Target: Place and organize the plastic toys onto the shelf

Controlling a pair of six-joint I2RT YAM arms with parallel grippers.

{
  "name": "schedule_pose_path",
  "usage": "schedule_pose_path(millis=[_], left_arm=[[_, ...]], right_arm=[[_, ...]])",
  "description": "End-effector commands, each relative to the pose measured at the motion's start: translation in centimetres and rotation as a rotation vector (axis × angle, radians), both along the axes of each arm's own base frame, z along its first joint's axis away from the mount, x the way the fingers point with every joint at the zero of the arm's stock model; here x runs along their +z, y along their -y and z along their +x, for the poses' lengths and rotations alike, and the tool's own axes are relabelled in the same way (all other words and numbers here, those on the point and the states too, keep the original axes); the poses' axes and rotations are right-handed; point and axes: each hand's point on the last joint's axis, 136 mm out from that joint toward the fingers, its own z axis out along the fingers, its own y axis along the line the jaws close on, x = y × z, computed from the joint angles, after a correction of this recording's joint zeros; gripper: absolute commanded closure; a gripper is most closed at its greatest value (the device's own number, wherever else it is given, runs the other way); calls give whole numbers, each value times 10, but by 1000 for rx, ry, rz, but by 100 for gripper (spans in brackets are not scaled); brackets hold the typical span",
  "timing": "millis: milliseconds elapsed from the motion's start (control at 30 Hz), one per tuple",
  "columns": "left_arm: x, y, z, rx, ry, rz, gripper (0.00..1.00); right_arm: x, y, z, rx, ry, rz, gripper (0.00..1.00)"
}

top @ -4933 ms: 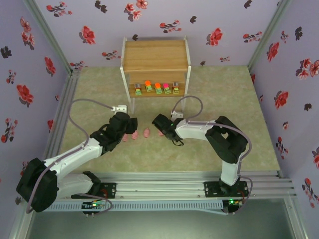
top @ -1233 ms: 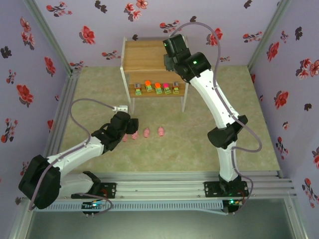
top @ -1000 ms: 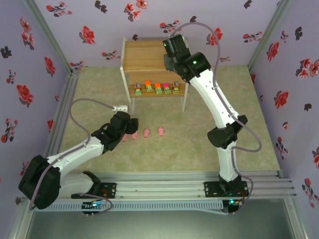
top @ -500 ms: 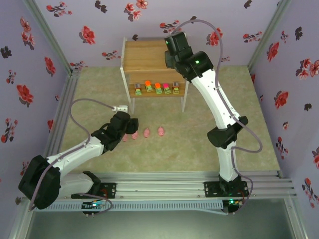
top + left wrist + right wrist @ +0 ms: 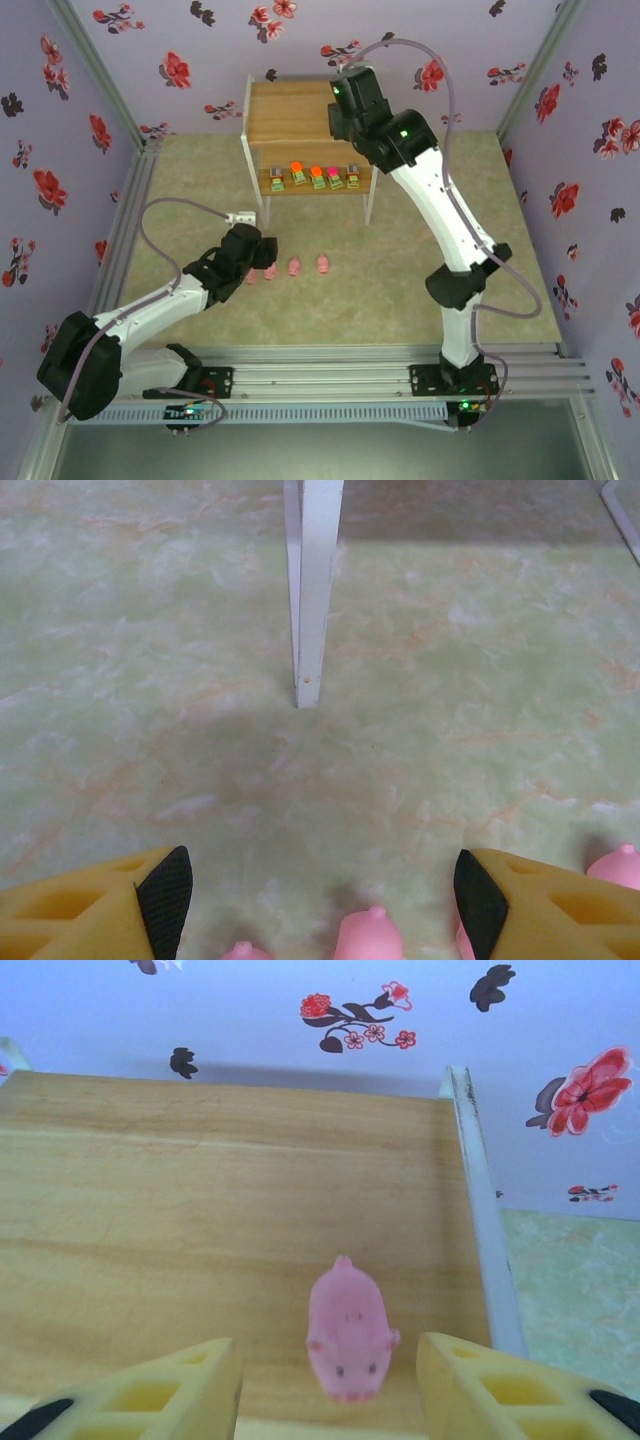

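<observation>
The shelf [image 5: 300, 112] stands at the back of the mat. Several small blocks [image 5: 317, 177] line its lower board. My right gripper [image 5: 343, 118] hovers over the right end of the top board [image 5: 200, 1210]. It is open, and a pink pig [image 5: 348, 1332] stands on the board between the yellow fingers [image 5: 170, 1390], touching neither. On the mat in front of the shelf lies a row of pink pigs [image 5: 294, 267]. My left gripper [image 5: 262, 258] is open just above the left end of that row, with a pig [image 5: 368, 935] between its fingers [image 5: 165, 900].
A white shelf leg [image 5: 310, 590] stands straight ahead of the left gripper. Another pig [image 5: 620, 865] lies outside its right finger. The shelf's white side rail [image 5: 485, 1230] runs close to the right of the placed pig. Flowered walls close off three sides.
The right gripper's jaws have spread apart and let go of the pig on the top board, and the arm has moved up from the mat to the shelf. The left arm has not moved.
</observation>
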Motion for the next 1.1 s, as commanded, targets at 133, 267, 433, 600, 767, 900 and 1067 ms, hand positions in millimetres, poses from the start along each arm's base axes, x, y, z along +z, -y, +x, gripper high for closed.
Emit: schedule_pose_path(millis=[133,267,433,600,767,900,1067], left_arm=[[4,-1,3,4,8,-8,26],[5,-2,3,6,14,-7,26],[0,-3,3,14,0,11,26],[-8,-3,5,21,-23,29,26],[-13,-7,4,37,-37,47,26],[-15,-12,1,61,-43,51,27],[-24,-23,-9,91,-74,61,27]], right_arm=[[14,11,-48,14,88,25,67],[-16,18,-71,21,62,24,62],[-68,35,-89,4,-8,-5,60],[-122,46,-104,-7,-84,-8,60],[-176,52,-115,-15,-155,-3,60],[-212,61,-122,-32,-187,-23,60],[-243,68,-126,-45,-209,-61,57]])
